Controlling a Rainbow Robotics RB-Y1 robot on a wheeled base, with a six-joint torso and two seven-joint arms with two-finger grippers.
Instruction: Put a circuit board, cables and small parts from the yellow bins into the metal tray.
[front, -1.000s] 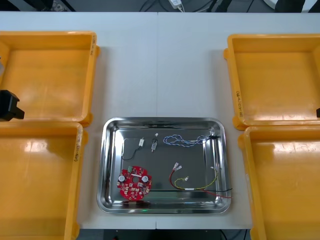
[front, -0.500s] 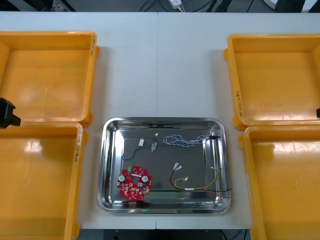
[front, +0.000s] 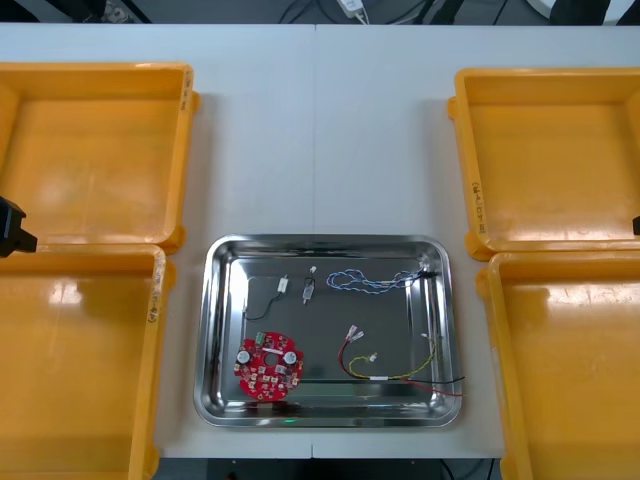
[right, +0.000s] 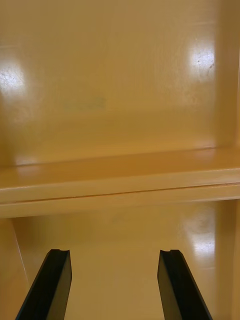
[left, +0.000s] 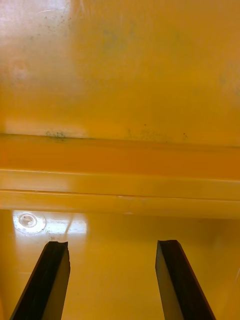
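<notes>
closest in, the metal tray sits on the tabletop with the round red circuit board in its near left corner and the red and yellow cable to that board's right. farther back in the tray lie the black cable, the small metal parts and the twisted blue and white cable. out at the sides, the left tool and the right tool hang released, fingers spread on nothing, each above the seam where its side's two yellow bins meet.
</notes>
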